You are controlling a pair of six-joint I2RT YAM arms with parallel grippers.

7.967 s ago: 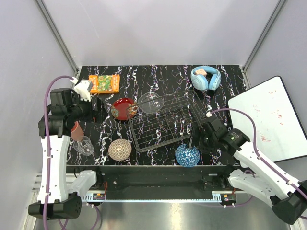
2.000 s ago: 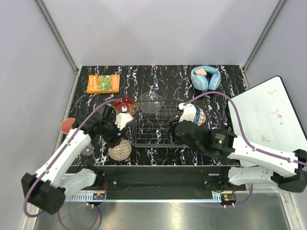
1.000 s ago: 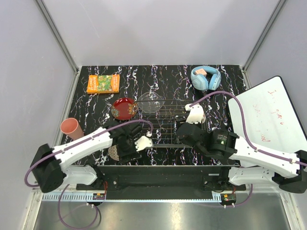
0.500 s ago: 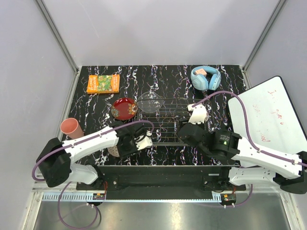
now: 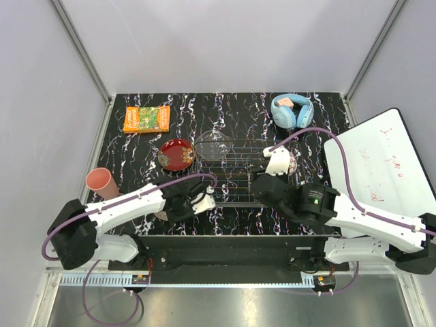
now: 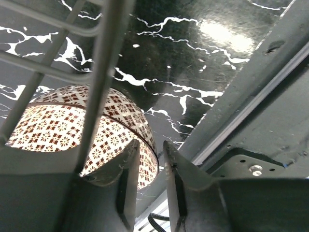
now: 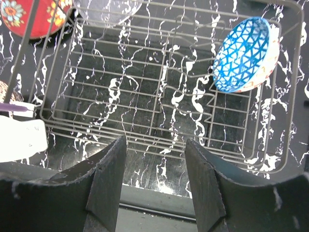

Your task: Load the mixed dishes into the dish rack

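Left claw (image 6: 150,147) pinches the rim of the beige bowl (image 6: 116,130), fingers almost together, on the worktop (image 6: 193,58) just off the rack's (image 5: 235,176) near-left corner. Right claw (image 7: 155,142) hangs part open and empty above the rack's near side. The blue bowl (image 7: 246,55) leans on edge inside the rack's far-right corner. Red plate (image 5: 176,154) and glass bowl (image 5: 213,145) lie at its far-left corner, the pink cup (image 5: 101,182) well to its left.

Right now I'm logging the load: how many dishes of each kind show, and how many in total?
Bowls: 3, namely clear glass bowl, blue patterned bowl, beige patterned bowl
Plates: 1, the red plate
Cups: 1, the salmon-pink cup
Total: 5
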